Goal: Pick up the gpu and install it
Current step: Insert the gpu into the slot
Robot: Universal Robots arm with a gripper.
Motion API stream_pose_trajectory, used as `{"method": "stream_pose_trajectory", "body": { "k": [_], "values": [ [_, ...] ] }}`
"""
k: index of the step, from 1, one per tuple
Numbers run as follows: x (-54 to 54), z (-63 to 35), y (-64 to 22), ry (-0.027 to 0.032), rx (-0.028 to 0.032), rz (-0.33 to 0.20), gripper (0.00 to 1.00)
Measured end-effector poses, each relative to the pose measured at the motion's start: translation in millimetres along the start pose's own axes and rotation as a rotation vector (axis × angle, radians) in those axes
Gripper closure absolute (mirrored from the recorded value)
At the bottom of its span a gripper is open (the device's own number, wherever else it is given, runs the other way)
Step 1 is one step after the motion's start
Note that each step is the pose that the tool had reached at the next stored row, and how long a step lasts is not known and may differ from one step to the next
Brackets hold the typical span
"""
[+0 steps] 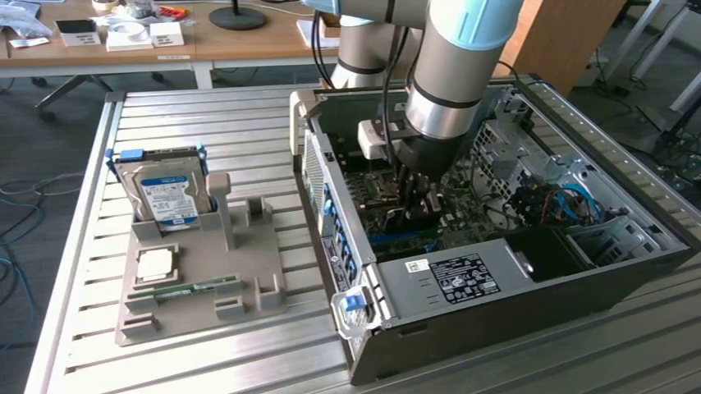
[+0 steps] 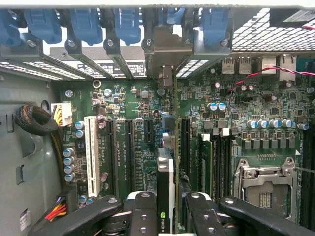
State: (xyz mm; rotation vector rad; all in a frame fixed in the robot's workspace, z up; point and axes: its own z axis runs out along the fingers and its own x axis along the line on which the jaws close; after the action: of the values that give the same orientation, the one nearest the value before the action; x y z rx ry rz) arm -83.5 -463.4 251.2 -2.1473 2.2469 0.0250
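The gpu [image 2: 166,189] sits edge-on between my fingers [image 2: 144,216], clamped from both flat sides, so I see it in the wrist view as a thin upright slab with a small logo on its near edge. The fingers are closed partway, only as far as the card's thickness allows, and they hold nothing else.

My landmark is the motherboard [image 2: 147,105] inside the open computer case [image 1: 515,271]. The card hangs just above the motherboard, its long axis running straight away from the fingers toward the rear wall of the case, where the blue slot clips [image 2: 128,22] sit in a row. Its silver end bracket [image 2: 166,51] stands at that rear wall, in line with one of the slot openings. The card's lower edge lies along the black expansion slots [image 2: 129,147] of the motherboard, beside the white slot [image 2: 90,152]; I cannot tell whether it is already seated or just above its slot.

In the exterior view the gripper [image 1: 422,193] reaches down into the case over the motherboard, and the card is hard to make out there. Off the motherboard, outside the case on the bench [image 1: 219,115], a hard drive [image 1: 167,195] stands in a grey parts holder [image 1: 197,283].
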Motion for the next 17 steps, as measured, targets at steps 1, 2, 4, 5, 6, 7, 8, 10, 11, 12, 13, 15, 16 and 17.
{"method": "stream_pose_trajectory", "body": {
  "k": [1, 2, 4, 5, 6, 7, 8, 10, 11, 12, 13, 15, 16, 17],
  "values": [
    [0.2, 0.0, 0.0, 0.0000, 0.0000, 0.000, 0.73],
    [0.4, 0.0, 0.0, 0.0001, -0.0001, 0.000, 0.73],
    [0.6, 0.0, 0.0, 0.0000, -0.0001, 0.000, 0.73],
    [0.9, 0.0, 0.0, 0.0000, 0.0000, 0.000, 0.73],
    [0.9, 0.0, -0.1, -0.0001, 0.0000, 0.000, 0.73],
    [1.0, 0.1, -0.1, -0.0001, 0.0000, 0.000, 0.73],
    [1.2, 0.1, -0.1, -0.0001, 0.0001, 0.000, 0.73],
    [1.5, 0.6, 0.0, 0.0001, 0.0000, 0.000, 0.73],
    [1.5, 0.9, 0.0, 0.0002, -0.0001, 0.000, 0.73],
    [1.6, 1.0, 0.0, 0.0004, -0.0002, 0.000, 0.73],
    [1.6, 1.1, 0.0, 0.0004, -0.0002, 0.000, 0.73],
    [1.5, 2.1, 0.0, -0.0002, 0.0000, 0.000, 0.73],
    [1.6, 2.7, 0.0, 0.0000, 0.0000, 0.000, 0.73],
    [1.6, 3.5, 0.1, 0.0000, 0.0000, 0.000, 0.73]
  ]
}}
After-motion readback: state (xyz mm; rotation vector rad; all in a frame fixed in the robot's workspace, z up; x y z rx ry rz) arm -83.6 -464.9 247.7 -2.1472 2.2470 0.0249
